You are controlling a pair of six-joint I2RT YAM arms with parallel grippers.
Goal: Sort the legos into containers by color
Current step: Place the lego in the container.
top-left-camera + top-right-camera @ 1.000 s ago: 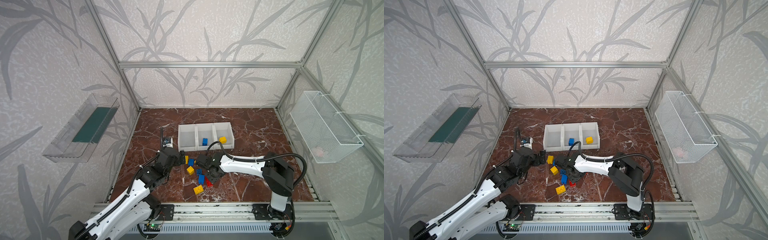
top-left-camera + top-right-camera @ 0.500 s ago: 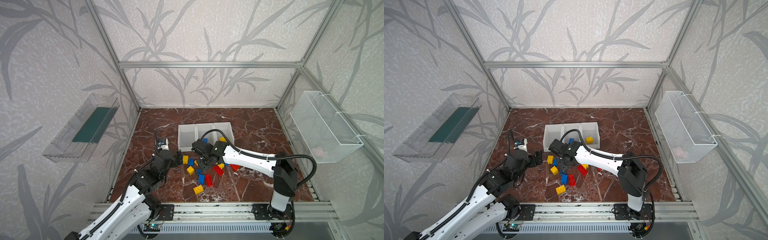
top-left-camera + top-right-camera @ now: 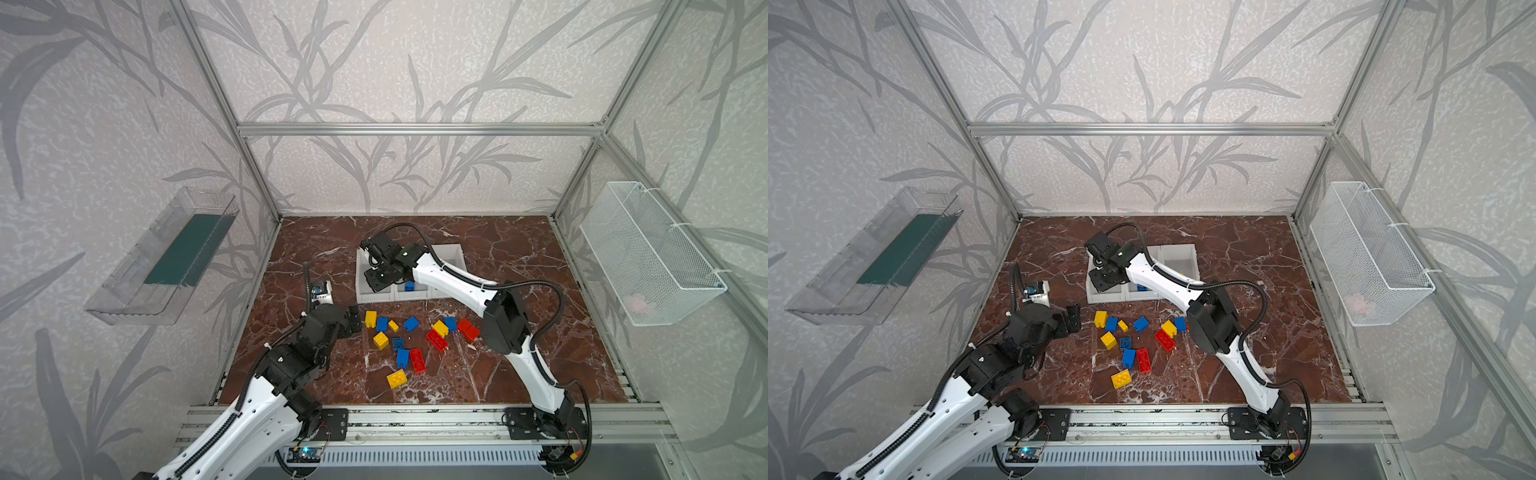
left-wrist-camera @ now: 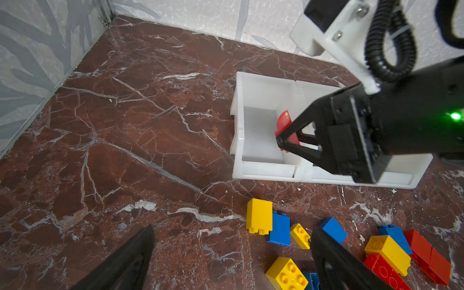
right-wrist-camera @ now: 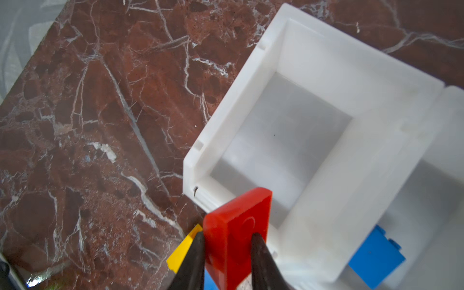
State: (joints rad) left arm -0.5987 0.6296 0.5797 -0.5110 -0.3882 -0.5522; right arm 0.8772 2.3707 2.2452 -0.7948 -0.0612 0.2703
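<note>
Right gripper (image 5: pixel 228 236): clamped on a flat, glossy red brick (image 5: pixel 238 218), held over the left compartment of the white bin (image 5: pixel 276 50).
Left gripper (image 3: pixel 354 319): jaws spread wide and empty, held well above the table, left of the loose bricks (image 3: pixel 371 319).
Loose bricks: red, yellow and blue studded plastic blocks, scattered on the floor (image 3: pixel 519 249) in front of the bin.
Blue brick (image 3: pixel 409 286): lies in the middle compartment.
In the way: the right arm (image 3: pixel 449 274) crosses over the bin, so the right compartment's contents are hard to make out.
Floor: red-brown marble, white veins.
Walls: wire basket (image 3: pixel 648 253) hangs right, clear shelf (image 3: pixel 162 257) left.
</note>
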